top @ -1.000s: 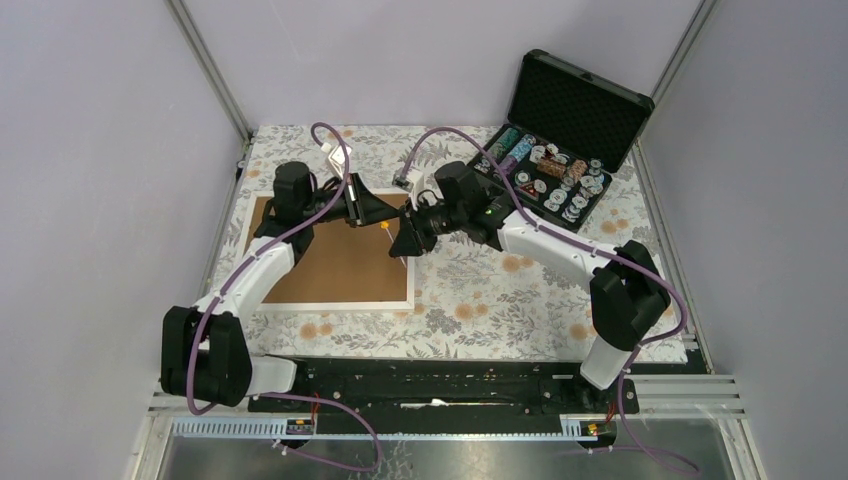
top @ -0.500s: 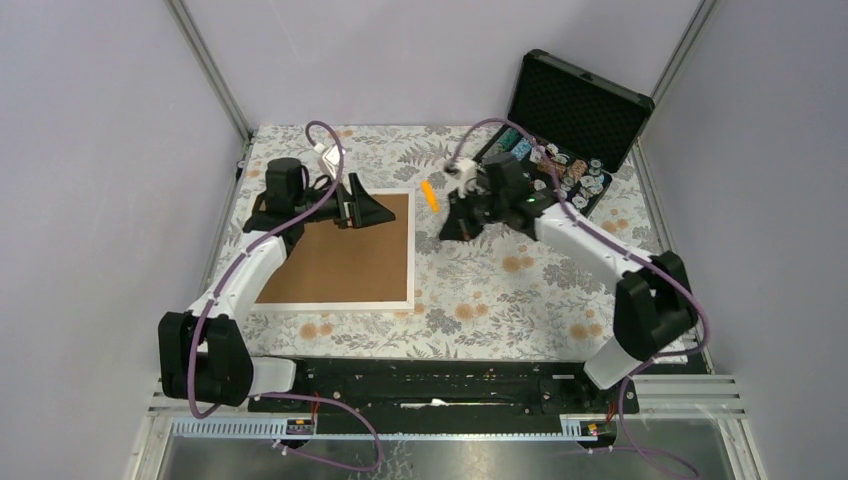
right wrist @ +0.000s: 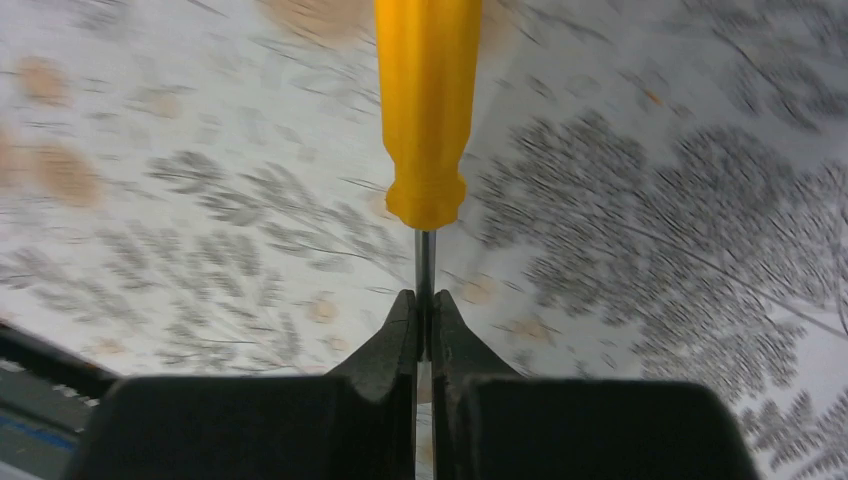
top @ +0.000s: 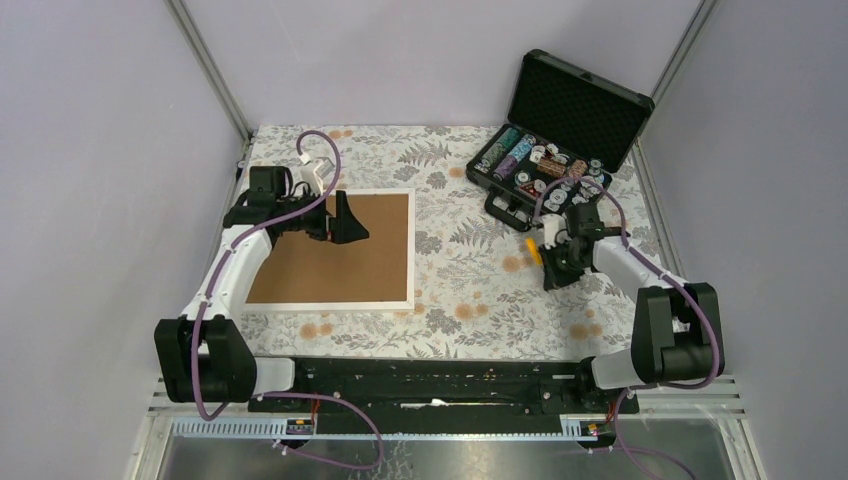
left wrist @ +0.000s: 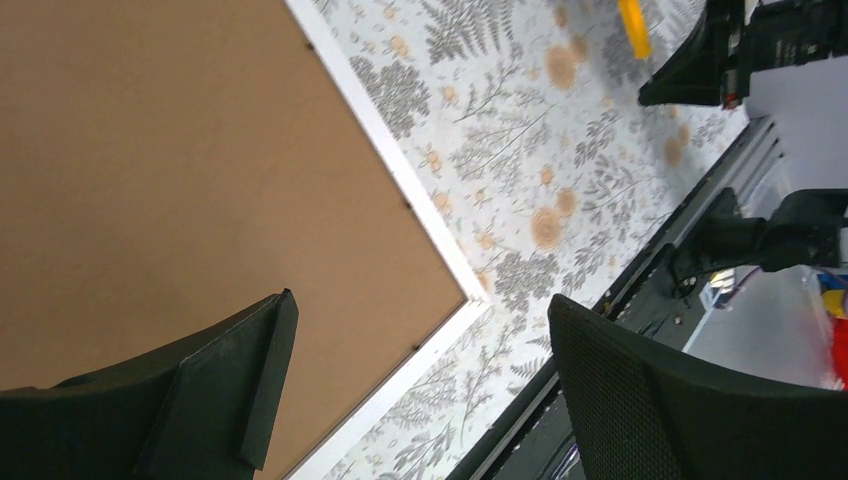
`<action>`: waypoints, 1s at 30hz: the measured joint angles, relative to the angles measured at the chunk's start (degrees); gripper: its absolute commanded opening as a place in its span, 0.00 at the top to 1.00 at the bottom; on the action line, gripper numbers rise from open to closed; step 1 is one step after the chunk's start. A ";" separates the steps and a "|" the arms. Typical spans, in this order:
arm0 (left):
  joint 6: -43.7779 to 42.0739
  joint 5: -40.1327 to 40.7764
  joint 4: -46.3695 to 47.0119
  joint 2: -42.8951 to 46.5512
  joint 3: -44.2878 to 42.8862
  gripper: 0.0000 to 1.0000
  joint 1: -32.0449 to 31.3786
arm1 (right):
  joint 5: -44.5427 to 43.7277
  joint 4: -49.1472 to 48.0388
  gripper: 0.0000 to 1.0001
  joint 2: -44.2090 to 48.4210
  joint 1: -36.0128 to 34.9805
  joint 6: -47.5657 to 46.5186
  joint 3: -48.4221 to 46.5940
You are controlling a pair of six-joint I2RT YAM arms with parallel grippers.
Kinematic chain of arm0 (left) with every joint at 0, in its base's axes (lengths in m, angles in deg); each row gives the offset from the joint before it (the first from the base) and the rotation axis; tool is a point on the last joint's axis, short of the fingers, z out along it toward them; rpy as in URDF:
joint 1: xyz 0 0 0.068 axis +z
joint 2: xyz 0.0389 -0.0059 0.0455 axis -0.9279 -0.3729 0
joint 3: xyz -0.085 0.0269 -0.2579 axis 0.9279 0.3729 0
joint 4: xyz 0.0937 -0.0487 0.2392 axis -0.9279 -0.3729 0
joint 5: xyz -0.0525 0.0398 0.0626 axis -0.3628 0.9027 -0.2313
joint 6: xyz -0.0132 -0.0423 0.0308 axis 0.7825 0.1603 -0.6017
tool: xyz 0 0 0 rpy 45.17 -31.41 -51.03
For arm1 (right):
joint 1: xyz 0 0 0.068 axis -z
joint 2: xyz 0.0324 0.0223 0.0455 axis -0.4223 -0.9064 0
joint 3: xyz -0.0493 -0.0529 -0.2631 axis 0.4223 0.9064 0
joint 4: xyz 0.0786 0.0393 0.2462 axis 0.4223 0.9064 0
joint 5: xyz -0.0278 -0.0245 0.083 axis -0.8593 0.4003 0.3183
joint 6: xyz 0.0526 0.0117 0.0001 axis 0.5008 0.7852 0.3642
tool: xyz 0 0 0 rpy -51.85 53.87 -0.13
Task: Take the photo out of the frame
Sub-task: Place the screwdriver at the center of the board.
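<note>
Frame (top: 340,255) lies back-up on the left part of the table (top: 470,290), flat on the floral cloth; its brown fibreboard back (left wrist: 150,150) faces the cameras, ringed by the narrow white border (top: 340,304); the photo does not show from this side, so I cannot tell where it sits. The left gripper (top: 345,222) hangs over the far half of the brown back, its jaws spread wide and holding nothing; in the left wrist view the gripper (left wrist: 420,300) looks down past a near corner of the frame onto the cloth. The right gripper (top: 547,262) is well apart from the frame, over the right side of the table and near the open black case (top: 580,105) of poker chips (top: 545,175); its jaws (right wrist: 425,310) are clenched on the thin metal shaft of a yellow-handled screwdriver (right wrist: 428,100), whose handle (top: 533,248) points away from the fingers.
</note>
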 measured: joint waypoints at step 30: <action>-45.07 16.98 -27.78 -1.14 1.38 0.10 11.65 | -6.29 -0.50 0.07 -7.34 7.08 -6.51 -1.81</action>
